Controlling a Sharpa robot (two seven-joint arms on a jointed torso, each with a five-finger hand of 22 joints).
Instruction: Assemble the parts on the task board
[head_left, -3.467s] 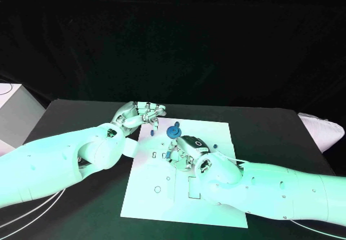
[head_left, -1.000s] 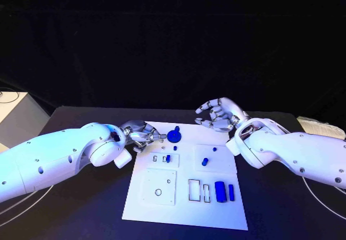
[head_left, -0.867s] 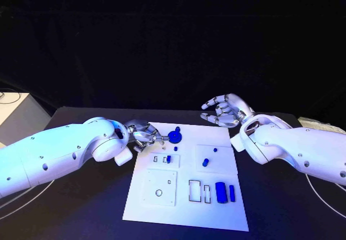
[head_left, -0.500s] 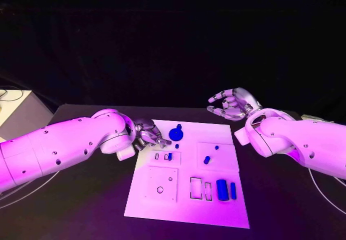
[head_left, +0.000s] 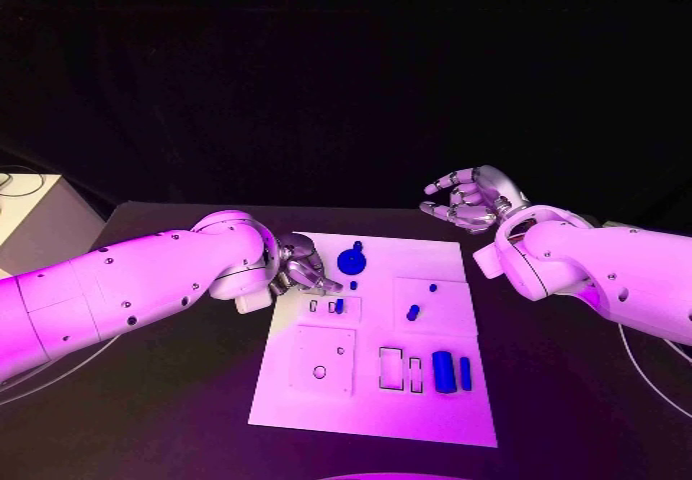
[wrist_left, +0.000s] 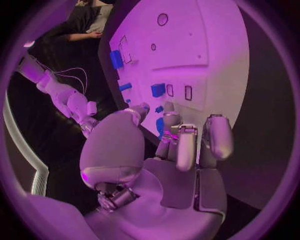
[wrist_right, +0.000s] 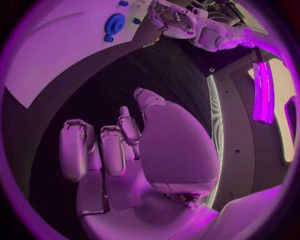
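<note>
Counter (head_left: 173, 400), black, carrying white board (head_left: 433, 415) at centre; dark room behind. Blue parts (head_left: 443, 371) seated on board, round one (head_left: 351, 263) near its far edge. Bare counter is seen along both board sides. Left hand (head_left: 300, 268) curled at board's far-left edge, nothing held. Right hand (head_left: 469, 200) raised beyond far-right corner, fingers apart, empty.

The left hand (head_left: 302, 268) is held low at the end of its bent arm, its fingers (wrist_left: 187, 145) curled in over the palm with nothing between them. The right hand (head_left: 470, 198) is raised, palm turned inward, its fingers (wrist_right: 94, 150) half bent, apart and empty.
</note>
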